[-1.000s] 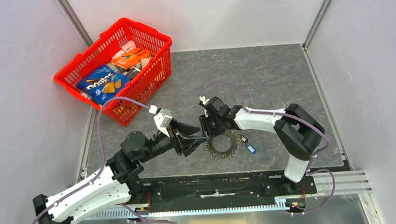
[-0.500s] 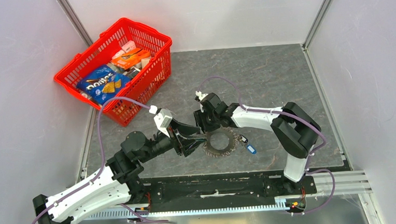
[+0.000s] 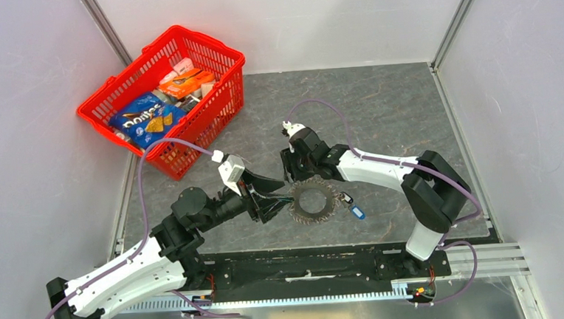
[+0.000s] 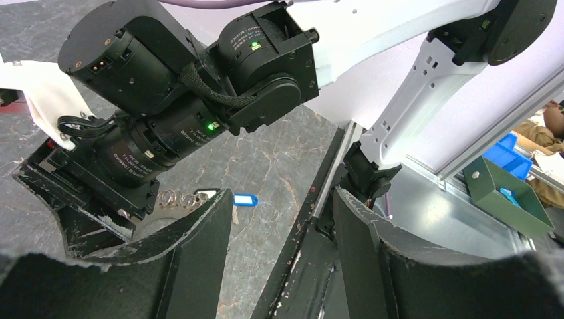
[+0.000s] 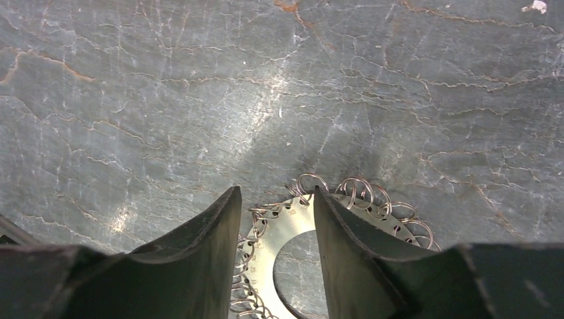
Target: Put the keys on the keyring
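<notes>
Flat silvery metal ring on veined grey table (image 5: 199, 80), right claw (image 5: 276, 193) open astride its far wire-looped rim, left claw (image 4: 282, 196) open and empty beside it, blue-headed key (image 3: 356, 212) near right edge.

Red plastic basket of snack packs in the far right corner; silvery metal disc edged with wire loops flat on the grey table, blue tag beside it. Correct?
No: the top external view shows the red plastic basket in the far left corner. The silvery looped disc, grey table and blue tag are as stated.
</notes>
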Tool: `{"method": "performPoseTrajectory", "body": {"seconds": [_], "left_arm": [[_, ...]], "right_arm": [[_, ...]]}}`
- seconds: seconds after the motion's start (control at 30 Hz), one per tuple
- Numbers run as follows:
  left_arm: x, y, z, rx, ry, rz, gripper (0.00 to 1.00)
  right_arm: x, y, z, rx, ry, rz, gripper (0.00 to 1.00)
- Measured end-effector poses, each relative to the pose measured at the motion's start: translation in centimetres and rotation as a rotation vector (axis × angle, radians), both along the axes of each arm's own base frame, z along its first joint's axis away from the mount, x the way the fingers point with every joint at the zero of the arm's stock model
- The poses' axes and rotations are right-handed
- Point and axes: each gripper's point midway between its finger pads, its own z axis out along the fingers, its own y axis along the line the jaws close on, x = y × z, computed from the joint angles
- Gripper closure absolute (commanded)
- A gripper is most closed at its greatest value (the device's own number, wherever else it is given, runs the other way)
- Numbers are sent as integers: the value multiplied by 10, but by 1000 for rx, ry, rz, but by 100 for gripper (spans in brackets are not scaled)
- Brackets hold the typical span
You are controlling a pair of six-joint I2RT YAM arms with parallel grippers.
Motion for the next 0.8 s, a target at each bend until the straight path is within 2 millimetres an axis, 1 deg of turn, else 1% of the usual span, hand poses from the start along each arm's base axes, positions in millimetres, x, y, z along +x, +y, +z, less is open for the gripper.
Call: {"method": "performPoseTrajectory", "body": {"seconds": [0.13, 0.3, 0.5, 0.67, 0.8], "left_arm": [[0, 1, 1, -4, -2, 0, 36], [-1, 2, 3, -8, -5, 0, 36], [-1, 2, 3, -8, -5, 0, 36], [-1, 2, 3, -8, -5, 0, 36], [-1, 2, 3, -8, -5, 0, 36]], "right_arm": [[0, -4, -3, -19, 3, -6, 52], [-3, -5, -13, -39, 24, 12, 54], [-11, 0, -14, -15, 49, 61, 58], [-21, -2, -20, -21, 73, 98, 62], [-21, -3, -21, -26, 69, 108, 65]]}}
